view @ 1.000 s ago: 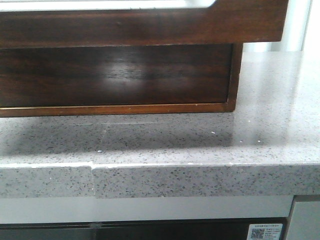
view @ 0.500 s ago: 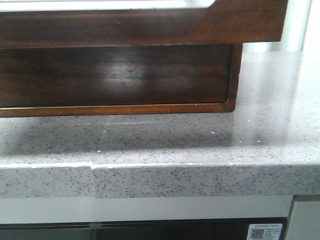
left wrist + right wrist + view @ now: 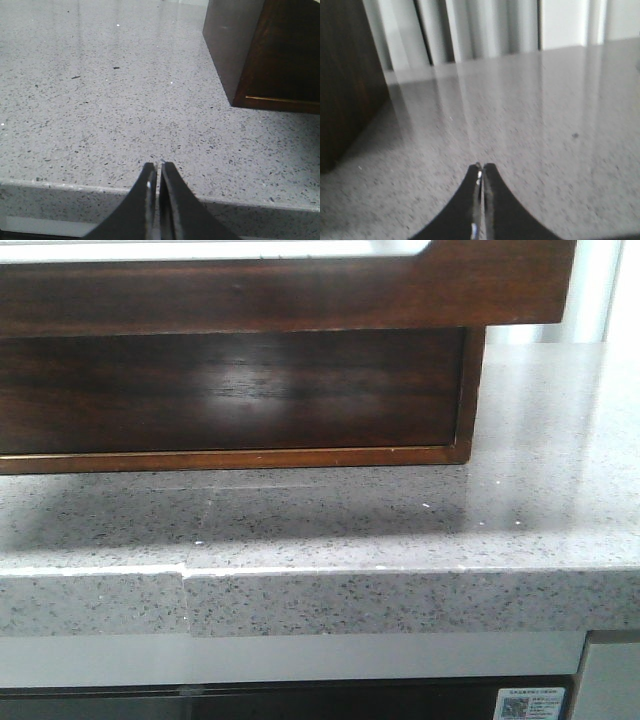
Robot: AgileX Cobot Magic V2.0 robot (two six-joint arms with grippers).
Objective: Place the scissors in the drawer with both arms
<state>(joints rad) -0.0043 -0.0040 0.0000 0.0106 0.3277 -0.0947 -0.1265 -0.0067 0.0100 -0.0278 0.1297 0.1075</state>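
Observation:
The drawer (image 3: 300, 295) is a glossy dark-brown front across the top of the front view, with a pale rounded gap along its top edge. It stands forward of the darker panel (image 3: 230, 390) beneath it. The scissors are out of view in every frame. My left gripper (image 3: 158, 165) is shut and empty, low over the speckled counter near its front edge, with the cabinet's corner (image 3: 270, 50) ahead and to one side. My right gripper (image 3: 481, 165) is shut and empty over the counter, with the cabinet's side (image 3: 345, 75) beside it. Neither gripper shows in the front view.
The grey speckled stone counter (image 3: 400, 530) runs in front of the cabinet, and its front edge (image 3: 320, 600) has a seam at the left. Pale vertical curtains (image 3: 480, 30) stand behind the counter in the right wrist view. A white label (image 3: 530, 705) sits below the counter.

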